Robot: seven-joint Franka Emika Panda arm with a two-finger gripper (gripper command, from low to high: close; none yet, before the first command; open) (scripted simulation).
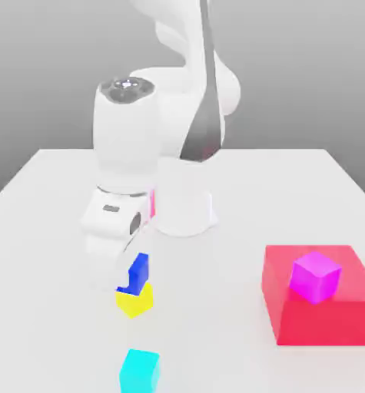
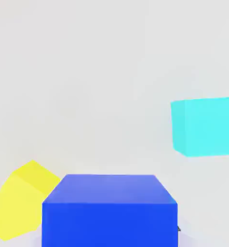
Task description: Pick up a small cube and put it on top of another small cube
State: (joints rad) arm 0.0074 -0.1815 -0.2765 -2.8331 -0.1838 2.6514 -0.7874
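In front of a plain grey wall [image 1: 47,69], your gripper [image 1: 130,278] is shut tight on the blue block [image 1: 140,273], up off your smooth, pale table [image 1: 223,307], near the yellow block [image 1: 136,302]; the big red block [image 1: 323,322] sits at the exterior view's right

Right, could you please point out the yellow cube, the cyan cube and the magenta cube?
Yellow cube [image 1: 135,302]: exterior view, a side face.
Cyan cube [image 2: 210,127]: hand view, its broad face.
Magenta cube [image 1: 312,281]: exterior view, a side face.
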